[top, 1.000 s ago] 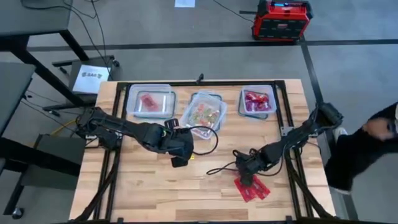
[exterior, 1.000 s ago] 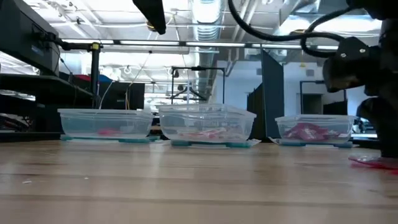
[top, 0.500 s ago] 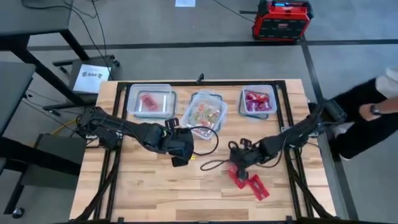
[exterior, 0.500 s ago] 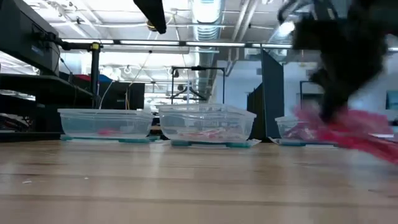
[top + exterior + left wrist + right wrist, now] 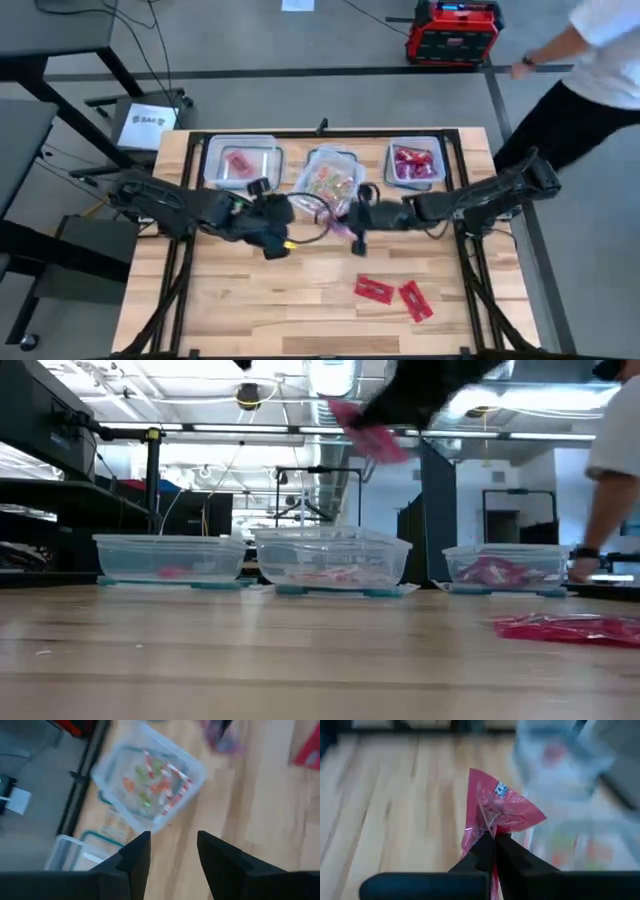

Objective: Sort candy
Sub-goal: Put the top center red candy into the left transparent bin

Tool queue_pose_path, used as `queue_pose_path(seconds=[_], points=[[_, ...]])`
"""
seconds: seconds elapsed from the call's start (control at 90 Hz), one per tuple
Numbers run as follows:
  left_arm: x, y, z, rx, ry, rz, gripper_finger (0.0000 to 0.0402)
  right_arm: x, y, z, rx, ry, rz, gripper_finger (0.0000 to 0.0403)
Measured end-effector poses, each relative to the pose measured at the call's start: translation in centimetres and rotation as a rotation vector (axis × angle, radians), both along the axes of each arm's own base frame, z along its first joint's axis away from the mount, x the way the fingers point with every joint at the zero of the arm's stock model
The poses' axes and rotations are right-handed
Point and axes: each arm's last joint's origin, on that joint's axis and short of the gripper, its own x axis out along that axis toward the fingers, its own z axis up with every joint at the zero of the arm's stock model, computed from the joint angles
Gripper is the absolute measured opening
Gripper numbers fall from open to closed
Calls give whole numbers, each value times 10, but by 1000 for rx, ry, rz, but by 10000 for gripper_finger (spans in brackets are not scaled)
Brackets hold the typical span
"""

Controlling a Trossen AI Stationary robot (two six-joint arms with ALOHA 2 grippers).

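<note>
While your right gripper [image 5: 492, 845] pinches the pink packet [image 5: 495, 810] near the table's centre, fingers closed on it, the pink-candy container [image 5: 242, 162] lies toward the far-left corner; your left gripper [image 5: 172, 850] moves part-open and empty.

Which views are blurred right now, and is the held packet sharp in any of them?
Low view: right arm and its pink packet smeared by motion; containers sharp. Left wrist view: middle container soft, own fingers sharper. Right wrist view: the packet pinched in the right gripper is crisp, background containers blurred. High view: mostly sharp.
</note>
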Motion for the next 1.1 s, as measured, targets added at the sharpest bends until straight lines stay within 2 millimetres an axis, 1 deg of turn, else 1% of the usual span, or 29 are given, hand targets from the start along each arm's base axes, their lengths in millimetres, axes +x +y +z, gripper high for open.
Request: queue_pose_path(seconds=[0.111,0.178,0.233,0.356,0.422,0.467,0.522,0.611,0.733,0.8,0.989,1.044,1.1], points=[[-24,8,21,6,-90,28,148,21,-24,0,5,-145,0,0],[-37,13,32,-3,-131,34,148,39,-40,1,16,-201,-12,0],[-45,16,37,-9,-147,35,148,54,-53,-3,17,-190,-33,0],[-60,22,47,-22,-189,38,148,94,-78,-3,9,-204,-88,0],[-66,24,50,-30,-205,41,148,115,-91,0,7,-231,-99,0],[-68,25,50,-28,-199,41,148,128,-99,-1,15,-237,-101,0],[-68,25,50,-25,-191,41,148,144,-110,2,25,-274,-100,0],[-71,26,50,-25,-183,45,148,168,-130,1,51,-319,-138,0],[-73,27,50,-15,-175,40,148,197,-154,-2,103,-386,-188,0],[-72,27,50,-9,-167,36,148,210,-164,-5,127,-421,-217,0],[-77,28,47,-6,-130,51,148,237,-188,-17,135,-451,-267,4],[-77,29,45,-6,-116,57,148,241,-195,-19,123,-410,-278,15],[-78,29,45,-7,-110,62,148,244,-205,-20,113,-391,-293,35]])
